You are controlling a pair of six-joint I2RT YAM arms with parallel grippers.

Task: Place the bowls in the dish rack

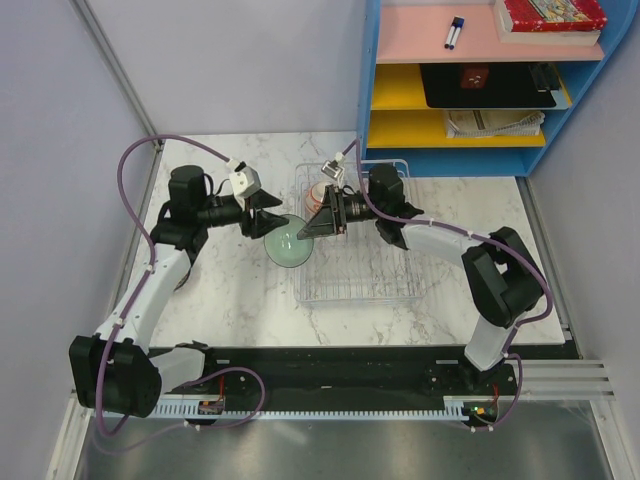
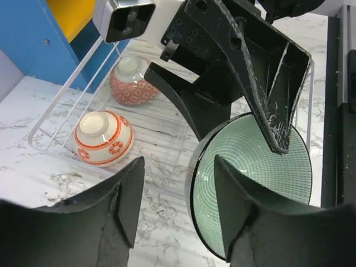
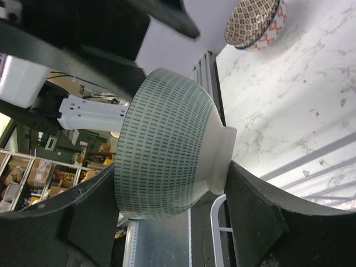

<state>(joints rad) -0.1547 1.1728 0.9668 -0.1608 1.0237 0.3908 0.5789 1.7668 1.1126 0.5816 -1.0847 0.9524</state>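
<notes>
— So, where's the pale green ceramic bowl (image 1: 288, 248)?
— Tipped on its side over the marble desk (image 1: 230, 300), just beside the left rim of the silver-white wire dish rack (image 1: 355, 298).
— Held?
— Yes, the right claw (image 1: 308, 230) clamps it, one finger inside. The left claw (image 2: 178, 167) is spread wide and empty.

From above, the right gripper (image 1: 306, 232) hides most of a reddish bowl (image 1: 321, 190) just beyond the pale green bowl (image 1: 287, 250). The left gripper (image 2: 179, 166) covers the pale green bowl's upper-left rim. Farther off, a brown-patterned bowl (image 3: 255, 23) is cut by the right wrist view's top edge.
</notes>
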